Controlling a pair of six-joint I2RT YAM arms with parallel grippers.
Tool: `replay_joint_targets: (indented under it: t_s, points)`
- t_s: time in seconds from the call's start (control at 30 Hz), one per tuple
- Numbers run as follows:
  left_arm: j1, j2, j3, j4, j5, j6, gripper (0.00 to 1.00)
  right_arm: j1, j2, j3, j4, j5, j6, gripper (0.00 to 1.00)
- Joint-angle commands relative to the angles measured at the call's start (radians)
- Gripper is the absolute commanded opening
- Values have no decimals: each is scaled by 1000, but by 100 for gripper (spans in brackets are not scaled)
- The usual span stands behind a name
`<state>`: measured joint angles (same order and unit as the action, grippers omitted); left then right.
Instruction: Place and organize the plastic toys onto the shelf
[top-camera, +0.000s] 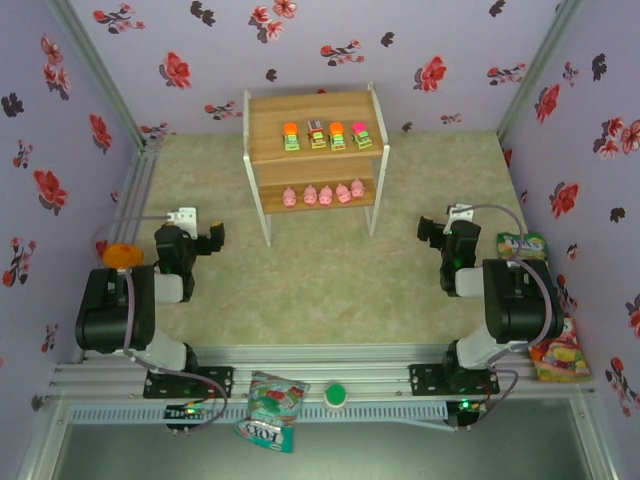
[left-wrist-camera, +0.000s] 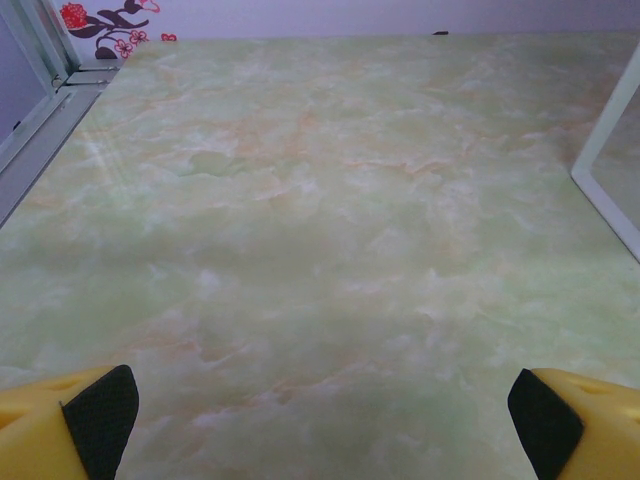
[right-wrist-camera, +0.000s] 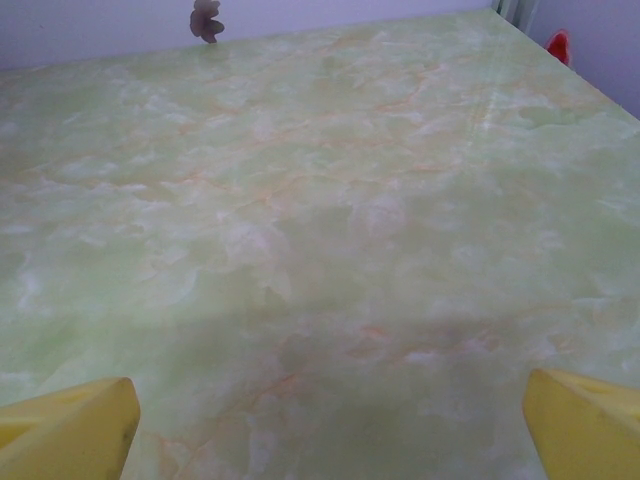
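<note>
The left gripper (top-camera: 212, 238) is held low over the bare table (top-camera: 330, 290). Its jaws are spread wide apart and nothing is carried between them. In the middle, the shelf (top-camera: 262, 120) is loaded by kind: four toy cars (top-camera: 325, 136) are lined up side by side on the top board, and five pink pigs (top-camera: 323, 194) are ranged in a row on the lower one. The sorting is therefore judged finished. The right gripper (top-camera: 432, 232) is likewise spread apart and empty, and is held well apart from the shelf, presumably so that nothing is knocked.
</note>
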<state>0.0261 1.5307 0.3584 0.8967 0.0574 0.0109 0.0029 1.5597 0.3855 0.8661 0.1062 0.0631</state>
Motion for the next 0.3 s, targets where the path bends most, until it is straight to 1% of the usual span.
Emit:
replay_joint_targets:
  t_s: [0.0,0.27]
  points:
    - [-1,6,20,2,15,17,100,8,-1,6,16,29,12,99]
    - [3,7,25,-3,15,9,100,8,0,5,16,28,12,99]
